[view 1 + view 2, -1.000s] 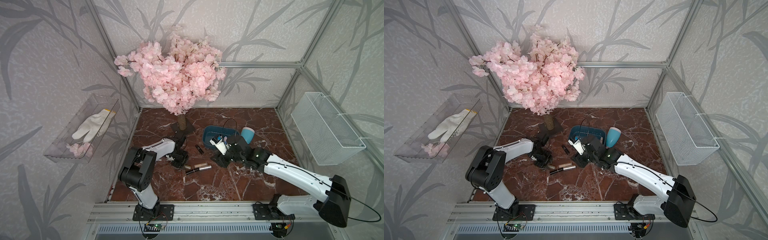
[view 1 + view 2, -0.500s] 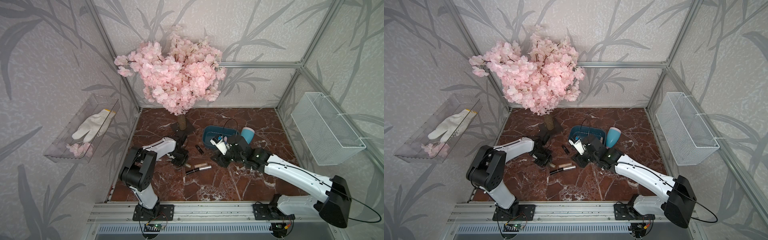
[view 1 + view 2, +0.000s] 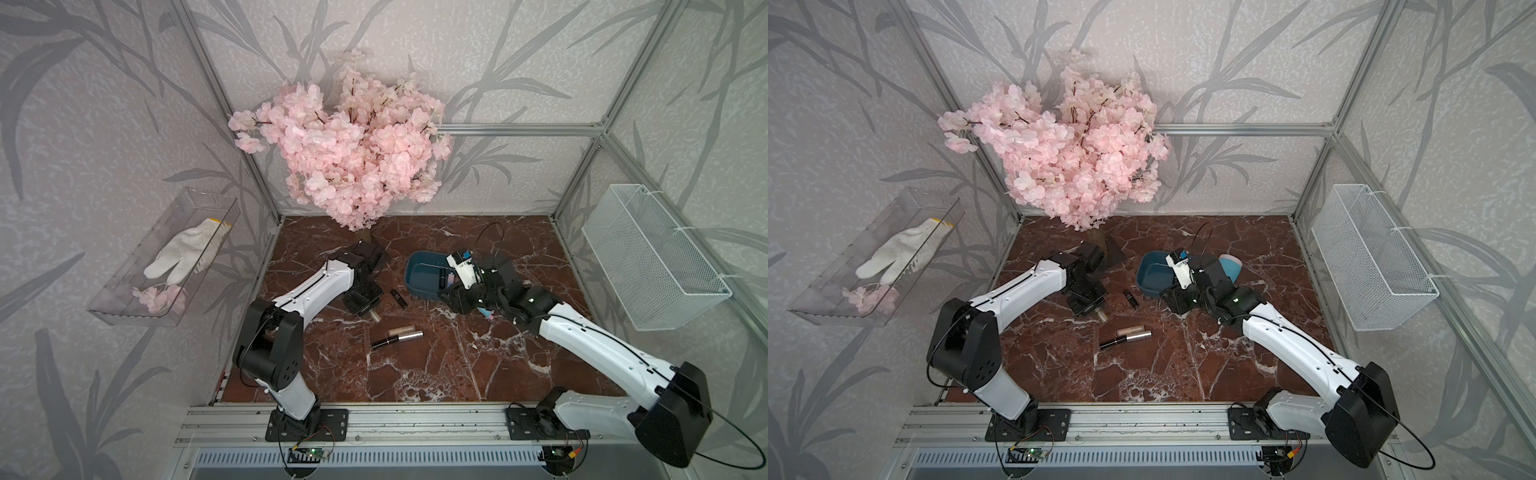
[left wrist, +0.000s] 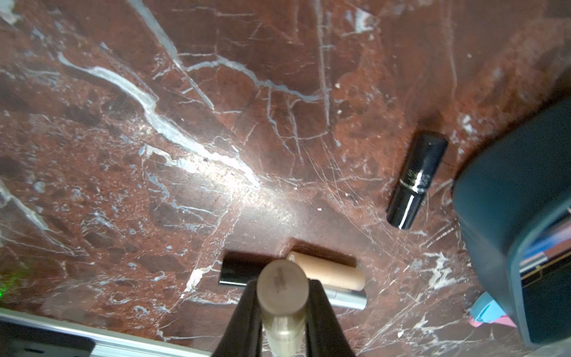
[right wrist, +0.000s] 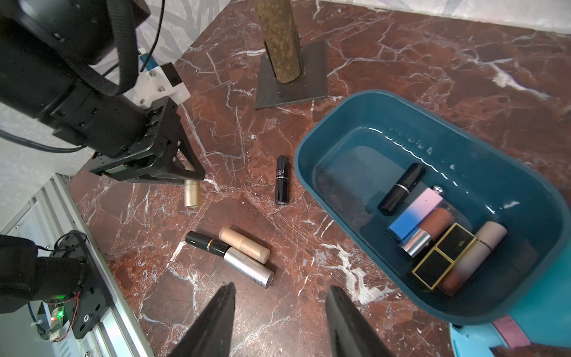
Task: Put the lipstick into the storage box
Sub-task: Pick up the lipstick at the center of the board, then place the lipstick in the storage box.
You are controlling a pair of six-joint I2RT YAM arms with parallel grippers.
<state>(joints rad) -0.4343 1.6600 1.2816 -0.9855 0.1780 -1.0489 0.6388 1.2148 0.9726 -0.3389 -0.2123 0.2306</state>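
right arm (image 3: 590, 340) stretched low toward box (image 5: 448, 145) | left arm (image 3: 316, 286) bent, wrist tipped down at table (image 3: 415, 374) | right gripper (image 5: 281, 287) set part-open, empty, beside box | left gripper (image 4: 282, 309) clamped on lipstick (image 4: 282, 279), held low, apart from box

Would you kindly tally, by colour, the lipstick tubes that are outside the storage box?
Black tube: 1
Beige tube: 1
Black-and-silver tube: 1
Pale gold tube: 1, gripped by the left fingers
Total: 4
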